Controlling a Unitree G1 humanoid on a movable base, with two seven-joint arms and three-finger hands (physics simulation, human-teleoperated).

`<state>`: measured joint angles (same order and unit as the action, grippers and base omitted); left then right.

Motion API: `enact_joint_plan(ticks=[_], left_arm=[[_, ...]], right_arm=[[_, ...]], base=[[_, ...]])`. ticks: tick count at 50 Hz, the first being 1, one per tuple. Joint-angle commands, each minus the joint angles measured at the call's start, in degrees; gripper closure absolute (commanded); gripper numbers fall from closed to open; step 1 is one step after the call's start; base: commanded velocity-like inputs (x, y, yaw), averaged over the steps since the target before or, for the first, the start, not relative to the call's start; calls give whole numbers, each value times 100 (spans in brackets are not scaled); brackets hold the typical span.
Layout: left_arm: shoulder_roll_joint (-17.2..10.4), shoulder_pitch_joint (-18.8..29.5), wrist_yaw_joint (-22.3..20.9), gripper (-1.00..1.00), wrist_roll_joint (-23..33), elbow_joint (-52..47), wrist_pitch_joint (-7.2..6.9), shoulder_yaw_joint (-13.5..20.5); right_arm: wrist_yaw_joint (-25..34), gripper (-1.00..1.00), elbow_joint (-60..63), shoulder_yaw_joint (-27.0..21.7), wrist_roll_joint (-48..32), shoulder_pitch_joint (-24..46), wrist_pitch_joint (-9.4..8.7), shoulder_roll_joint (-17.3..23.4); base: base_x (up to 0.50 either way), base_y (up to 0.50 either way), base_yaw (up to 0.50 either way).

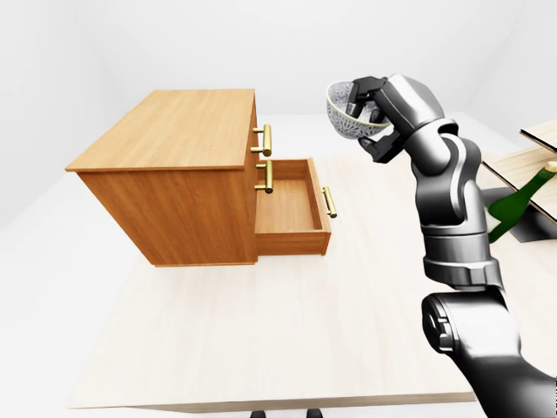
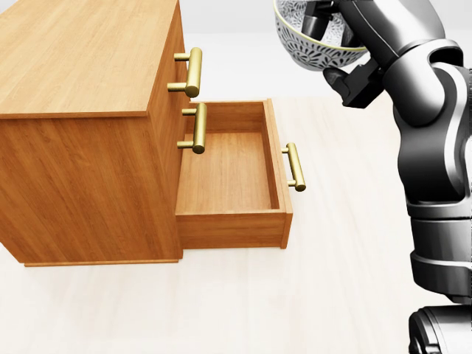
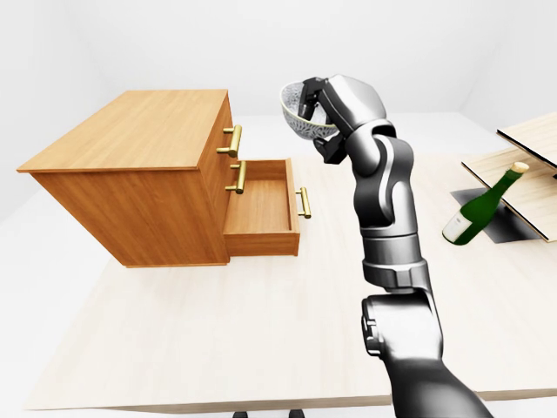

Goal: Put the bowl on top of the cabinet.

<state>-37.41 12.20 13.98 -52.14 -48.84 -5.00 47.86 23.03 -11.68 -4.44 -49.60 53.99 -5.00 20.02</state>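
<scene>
A patterned grey-white bowl (image 1: pixel 346 111) hangs tilted in the air, with my right hand (image 1: pixel 370 104) shut on its rim. It floats above the table, to the right of the wooden cabinet (image 1: pixel 174 131) and a little higher than the cabinet's flat top. The cabinet has brass handles (image 2: pixel 193 71), and its bottom drawer (image 2: pixel 230 173) stands pulled out and holds nothing. The bowl (image 2: pixel 313 40) is up and to the right of that drawer in the head view. My left hand does not show in any view.
The cabinet stands on a pale wooden table (image 1: pixel 287 340). A green wine bottle (image 3: pixel 481 206) leans at the right, beside wooden boards (image 3: pixel 531 139). White walls lie behind.
</scene>
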Motion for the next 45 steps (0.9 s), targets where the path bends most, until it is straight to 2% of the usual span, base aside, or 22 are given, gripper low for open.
enact_joint_plan(ticks=[1,45], left_arm=[[-31,-6,33,-100,-56,5,0,15],[-129,-22,145,-100,-244,47,0,74]], right_arm=[[-54,100,-281,151,-70,508,0,-280],[-451,100,-1918,599,-326,2058,0,-1290]], base=[[0,0,0],[0,0,0]])
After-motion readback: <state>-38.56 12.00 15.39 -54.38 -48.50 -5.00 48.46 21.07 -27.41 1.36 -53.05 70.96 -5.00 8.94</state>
